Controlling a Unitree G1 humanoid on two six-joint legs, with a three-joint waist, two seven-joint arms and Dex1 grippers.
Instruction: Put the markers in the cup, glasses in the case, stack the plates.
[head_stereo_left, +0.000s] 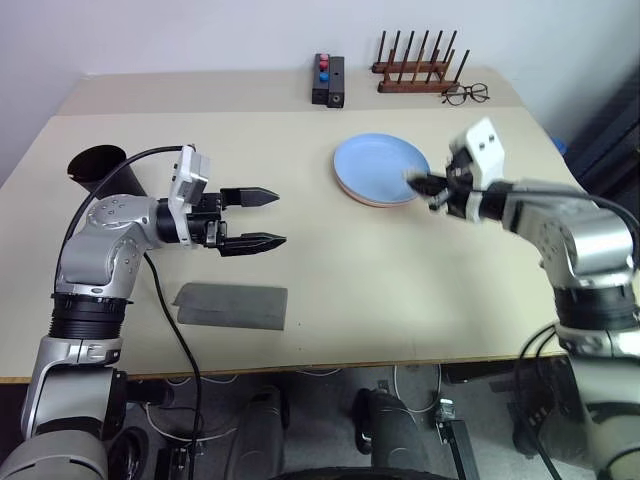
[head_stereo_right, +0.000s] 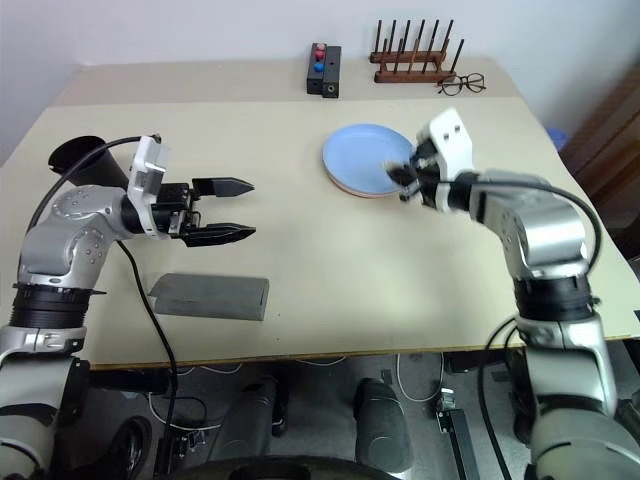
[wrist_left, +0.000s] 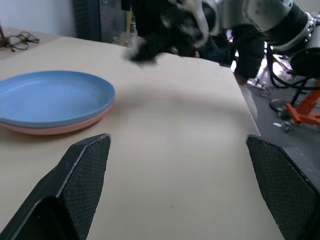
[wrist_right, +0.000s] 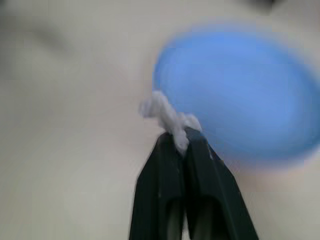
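Right gripper (wrist_right: 181, 136) clenched, black fingers pressed together with a small white scrap (wrist_right: 165, 114) pinched at the tips; what the scrap is, cannot tell; it hangs above the table (head_stereo_left: 400, 300) at the 3 o'clock edge of the plates, not touching them; plates are stacked, blue plate (head_stereo_left: 381, 169) on top of pink plate (wrist_left: 60, 127), pink showing only as a thin rim underneath; stack sits at about 1 o'clock from table centre; left gripper (head_stereo_left: 268, 219) released, fingers spread wide with nothing between them, pointing level toward 3 o'clock, held above the table at about 9 o'clock from centre; grey case (head_stereo_left: 232, 305) lies flat and closed on the table just at 6 o'clock of the left gripper, near the front edge; black cup (head_stereo_left: 103, 170) stands upright at the far 9 o'clock edge of the table, behind the left arm, open rim facing up; black block (head_stereo_left: 328, 80) with red and blue knobs sits at 12 o'clock near the back edge; wooden rack (head_stereo_left: 414, 66) with dark pegs just at 3 o'clock of the block; clear-lens spectacles (head_stereo_left: 466, 94) rest just beside the rack at its 4 o'clock; markers and sunglasses cannot be made out.
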